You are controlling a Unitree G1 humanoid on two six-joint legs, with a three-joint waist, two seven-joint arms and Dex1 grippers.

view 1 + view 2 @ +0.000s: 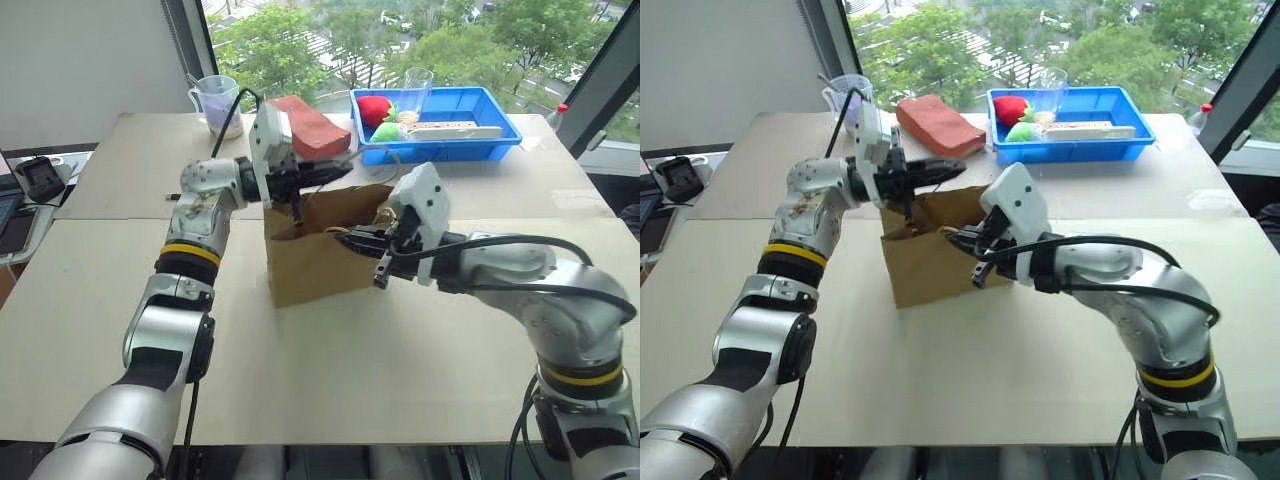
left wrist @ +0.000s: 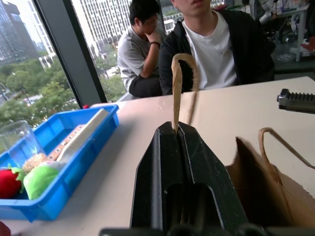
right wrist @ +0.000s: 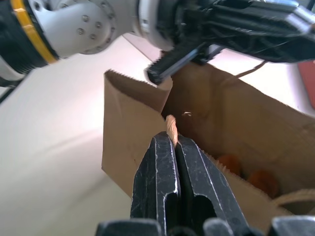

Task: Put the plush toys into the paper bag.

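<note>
The brown paper bag (image 1: pixel 310 262) stands open in the middle of the table. My left gripper (image 1: pixel 345 166) reaches level over its far rim and is shut on one cord handle (image 2: pixel 176 83). On the near side, my right gripper (image 1: pixel 347 241) is shut on the other cord handle (image 3: pixel 171 125). In the right wrist view, orange-brown fuzzy lumps (image 3: pixel 230 164) lie on the bag's floor. Too little of them shows to tell whether they are the plush toys.
At the back of the table stands a blue tray (image 1: pixel 500 135) holding a red soft item (image 1: pixel 374 108), a green one (image 1: pixel 390 131) and a clear cup. A red-brown block (image 1: pixel 312 125) and a measuring cup (image 1: pixel 214 100) stand left of it. Two people (image 2: pixel 206 49) sit beyond the table.
</note>
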